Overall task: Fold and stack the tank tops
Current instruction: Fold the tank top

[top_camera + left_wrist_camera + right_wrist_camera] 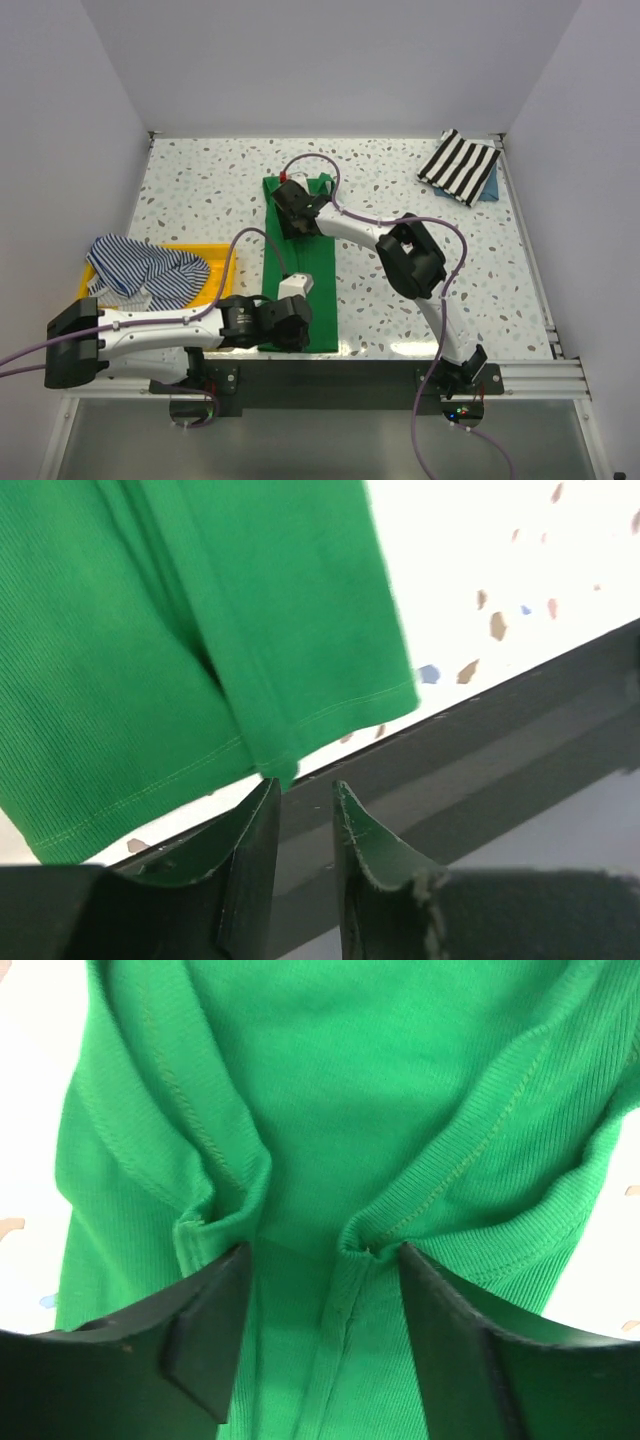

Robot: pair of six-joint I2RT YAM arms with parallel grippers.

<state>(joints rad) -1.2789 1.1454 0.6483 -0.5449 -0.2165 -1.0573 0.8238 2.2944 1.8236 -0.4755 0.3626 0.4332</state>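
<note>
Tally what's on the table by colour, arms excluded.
Green tank top: 1
Navy-and-white striped tank top: 1
Black-and-white striped cloth: 1
Blue cloth under it: 1
Yellow tray: 1
Total: 5

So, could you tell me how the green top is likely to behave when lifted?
Probably floppy: the green top puckers into folds beside the right tool. Its thin ribbed knit looks light, so it would likely sag and unfold if lifted at one point. The ribbing should give decent grip.
</note>
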